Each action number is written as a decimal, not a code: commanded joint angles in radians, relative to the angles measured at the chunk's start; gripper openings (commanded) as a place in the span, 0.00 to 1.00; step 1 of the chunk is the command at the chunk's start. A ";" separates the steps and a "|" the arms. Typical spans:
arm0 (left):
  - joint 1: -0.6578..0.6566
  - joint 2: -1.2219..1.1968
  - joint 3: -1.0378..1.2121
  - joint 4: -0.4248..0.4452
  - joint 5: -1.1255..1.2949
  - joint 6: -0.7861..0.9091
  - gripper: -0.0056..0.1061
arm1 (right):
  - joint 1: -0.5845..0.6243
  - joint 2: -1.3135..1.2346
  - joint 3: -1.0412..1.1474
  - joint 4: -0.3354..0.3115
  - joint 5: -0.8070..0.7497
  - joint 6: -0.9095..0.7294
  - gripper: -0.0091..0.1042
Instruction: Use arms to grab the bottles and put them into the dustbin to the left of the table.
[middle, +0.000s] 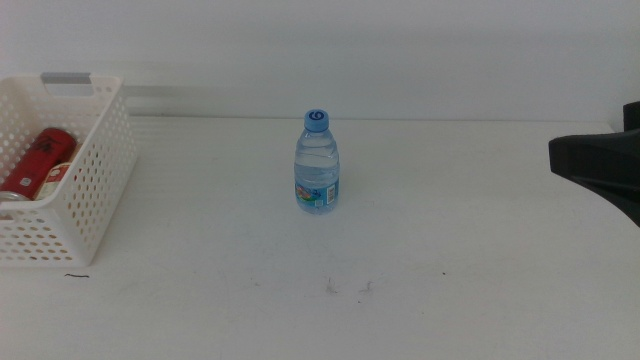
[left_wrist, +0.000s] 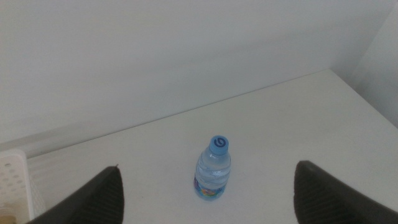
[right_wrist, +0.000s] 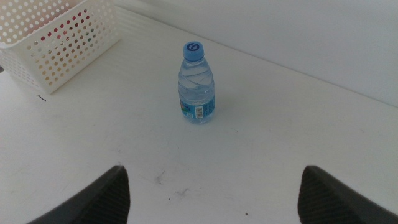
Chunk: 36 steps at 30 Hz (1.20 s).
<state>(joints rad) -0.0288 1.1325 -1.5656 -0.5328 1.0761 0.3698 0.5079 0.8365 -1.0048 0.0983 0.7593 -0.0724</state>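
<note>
water bottle (middle: 317, 162): upright, blue cap up, mid-table, slightly toward the far side. Nothing touching it. Long axis vertical, so a side-on pinch across the body looks like the sane approach.

dustbin (middle: 100, 190): far left edge of the table, well apart from the bottle. A red soda can (middle: 38, 160) already lies inside on its side. No juice bottle visible in any view.

right gripper (right_wrist: 211, 186): enters the middle view only as a dark shape at the right edge, well right of the bottle, much nearer the camera. Jaws spread wide in its wrist view, nothing between them. Bottle sits ahead of it, roughly centred between the jaws but slightly toward the bin side.

left gripper (left_wrist: 208, 190): not seen in the middle view. Its wrist camera looks down on the bottle from above and the near side; jaws wide apart, empty. Bottle centred between them, clear gap still to close.

nearer arm: hard to call. Only the right arm shows in the middle view; the left frames the bottle more squarely.

key relation: bottle lies left of the right gripper and right of the bin, so whichever arm grabs it carries leftward.

status: my read is at least two items binned, the bottle next, no grasp yet.

risk: light upright bottle, a one-jaw nudge could tip it.
</note>
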 joint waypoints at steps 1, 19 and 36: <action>-0.002 -0.002 -0.002 -0.006 -0.012 -0.002 0.89 | -0.008 -0.005 -0.008 -0.014 0.000 -0.006 0.85; -0.378 -0.157 0.509 0.519 -0.487 -0.422 0.89 | -0.008 -0.003 -0.008 0.020 -0.002 -0.006 0.85; -0.490 0.122 1.223 0.627 -1.711 -0.544 0.89 | -0.008 -0.003 -0.008 0.020 -0.002 -0.006 0.85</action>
<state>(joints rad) -0.5101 1.1968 -0.3498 0.0762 -0.5069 -0.1618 0.5079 0.8365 -1.0048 0.1184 0.7608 -0.0724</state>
